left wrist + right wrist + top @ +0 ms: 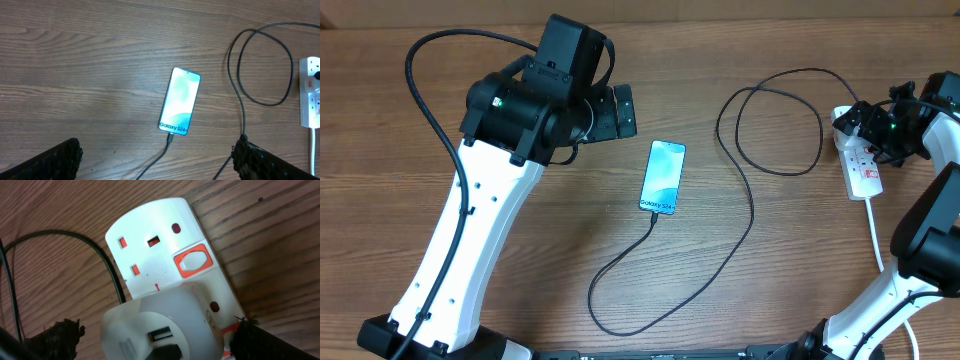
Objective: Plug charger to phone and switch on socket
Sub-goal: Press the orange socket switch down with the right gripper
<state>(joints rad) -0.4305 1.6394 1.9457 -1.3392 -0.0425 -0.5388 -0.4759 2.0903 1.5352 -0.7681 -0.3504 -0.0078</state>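
Observation:
The phone (662, 177) lies flat mid-table, its blue screen lit, also seen in the left wrist view (180, 100). The charger's thin black cable (745, 225) has its tip in the phone's near short edge (171, 139). From there it loops over the table to the socket (865, 178), a white strip at the right. My left gripper (624, 111) hovers open to the left of the phone, well above it (157, 167). My right gripper (160, 342) hangs open over the strip's far end (857, 120). Its fingers flank a white adapter (150, 315) plugged into the strip. An orange-rimmed switch (190, 263) shows just beyond.
The socket's white cord (876, 235) runs toward the table's near edge beside my right arm. The black cable forms a wide loop (770, 120) between the phone and the strip. Bare wooden tabletop (75, 75) lies left of the phone.

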